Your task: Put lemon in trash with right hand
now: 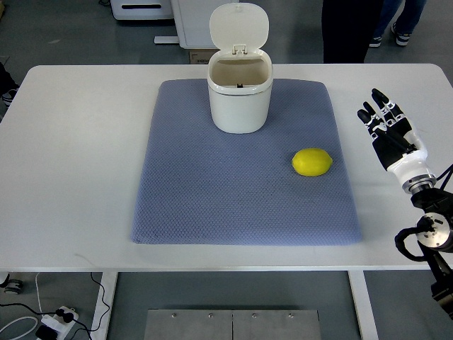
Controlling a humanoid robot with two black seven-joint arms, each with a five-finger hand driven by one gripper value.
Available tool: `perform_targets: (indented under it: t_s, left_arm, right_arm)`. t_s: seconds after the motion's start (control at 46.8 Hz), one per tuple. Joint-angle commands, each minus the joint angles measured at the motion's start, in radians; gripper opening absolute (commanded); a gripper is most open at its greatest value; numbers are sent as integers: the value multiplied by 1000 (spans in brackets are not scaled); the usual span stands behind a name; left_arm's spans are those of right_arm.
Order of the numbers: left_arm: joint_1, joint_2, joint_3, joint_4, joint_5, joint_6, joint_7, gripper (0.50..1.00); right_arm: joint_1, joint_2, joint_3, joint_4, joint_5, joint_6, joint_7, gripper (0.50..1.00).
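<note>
Hovering at the desk's (78, 156) right edge, the right hand (391, 134) has its fingers (375, 108) spread, holding nothing. The lemon (312, 162) lies on the blue mat (212, 198), near the open trash bin (240, 95) (lid up). Risk: the round fruit may roll from a glancing grasp. No readable writing anywhere.

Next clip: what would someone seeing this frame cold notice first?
Probably the bright yellow lemon, lying alone on the right part of the blue-grey textured mat. Next, the small white trash bin at the mat's far edge, its lid flipped up and open. Then the black-and-white robot right hand over the white table, right of the mat, fingers extended and holding nothing.
</note>
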Motion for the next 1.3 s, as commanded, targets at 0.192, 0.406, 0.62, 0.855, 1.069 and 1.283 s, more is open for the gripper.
perform_targets:
  t_s: [0.192, 0.406, 0.62, 0.855, 1.069, 1.283]
  left_arm:
    - [1, 0, 0, 0, 0, 0, 0, 1000]
    - [0, 0, 0, 0, 0, 0, 0, 1000]
    - [0, 0, 0, 0, 0, 0, 0, 1000]
    - [0, 0, 0, 0, 0, 0, 0, 1000]
    - [0, 0, 0, 0, 0, 0, 0, 1000]
    - [0, 0, 0, 0, 0, 0, 0, 1000]
  right_arm:
    - [9, 1, 3, -2, 0, 0, 2, 1000]
    - [21, 0, 3, -3, 11, 0, 2, 1000]
    - [37, 0, 3, -5, 41, 5, 3, 1000]
    - [63, -12, 3, -6, 44, 8, 0, 1000]
    - [66, -17, -3, -6, 43, 9, -6, 1000]
    - [66, -29, -29, -5, 43, 18, -32, 1000]
